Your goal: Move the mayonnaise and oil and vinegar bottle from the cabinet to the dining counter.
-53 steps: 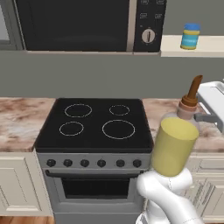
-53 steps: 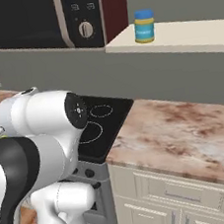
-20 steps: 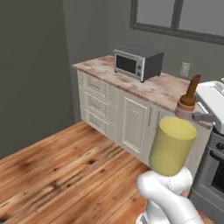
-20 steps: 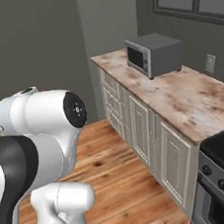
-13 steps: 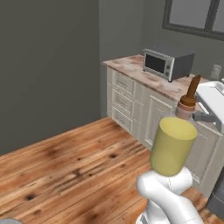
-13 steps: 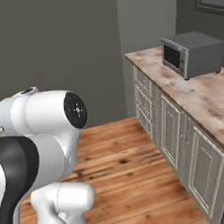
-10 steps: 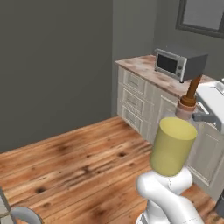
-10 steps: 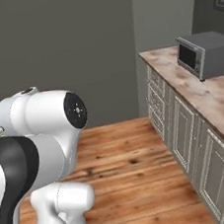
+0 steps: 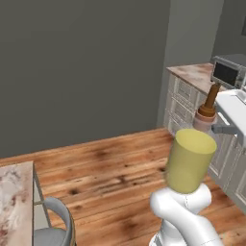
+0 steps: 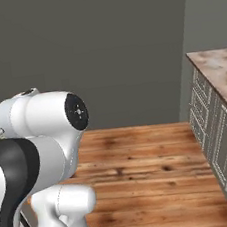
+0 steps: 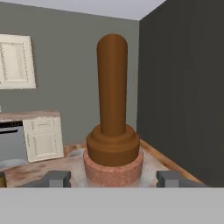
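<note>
Oil and vinegar bottle [image 9: 191,161] upright in the tool [image 11: 113,179], fingers [image 11: 54,178] clamped on either side below the brown stopper [image 11: 112,94]; contents not discernible.

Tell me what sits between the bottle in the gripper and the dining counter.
A grey stool stands against the dining counter at the lower left of the left base view. Otherwise bare wood floor lies between it and the oil and vinegar bottle, which the gripper holds around its neck.
</note>
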{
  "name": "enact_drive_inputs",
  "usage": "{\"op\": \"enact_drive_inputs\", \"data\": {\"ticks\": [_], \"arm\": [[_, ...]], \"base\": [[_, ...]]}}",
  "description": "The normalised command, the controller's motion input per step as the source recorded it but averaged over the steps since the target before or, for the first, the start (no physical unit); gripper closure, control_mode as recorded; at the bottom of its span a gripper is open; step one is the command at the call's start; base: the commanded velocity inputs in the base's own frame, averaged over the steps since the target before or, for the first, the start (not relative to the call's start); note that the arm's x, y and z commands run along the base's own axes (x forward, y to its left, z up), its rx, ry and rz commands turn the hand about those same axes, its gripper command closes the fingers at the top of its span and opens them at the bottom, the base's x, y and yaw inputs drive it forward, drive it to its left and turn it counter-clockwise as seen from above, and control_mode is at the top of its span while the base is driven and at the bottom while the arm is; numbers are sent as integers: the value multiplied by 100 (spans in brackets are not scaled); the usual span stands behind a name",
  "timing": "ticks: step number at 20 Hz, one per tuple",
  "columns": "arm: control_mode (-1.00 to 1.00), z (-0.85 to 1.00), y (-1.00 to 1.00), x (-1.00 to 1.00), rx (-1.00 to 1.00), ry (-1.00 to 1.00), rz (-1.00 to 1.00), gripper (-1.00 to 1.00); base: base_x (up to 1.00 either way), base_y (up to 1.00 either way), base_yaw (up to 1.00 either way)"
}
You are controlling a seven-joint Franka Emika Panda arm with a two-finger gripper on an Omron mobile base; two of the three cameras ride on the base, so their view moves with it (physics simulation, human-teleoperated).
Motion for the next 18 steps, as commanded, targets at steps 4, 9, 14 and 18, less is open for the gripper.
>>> {"op": "enact_drive_inputs", "data": {"ticks": [4, 9, 14, 18], "arm": [[100, 0, 0, 0, 0, 0, 0, 100], [100, 0, 0, 0, 0, 0, 0, 100], [100, 0, 0, 0, 0, 0, 0, 100], [100, 0, 0, 0, 0, 0, 0, 100]], "base": [[0, 5, 32], [0, -3, 32], [0, 0, 37], [1, 0, 42]]}}
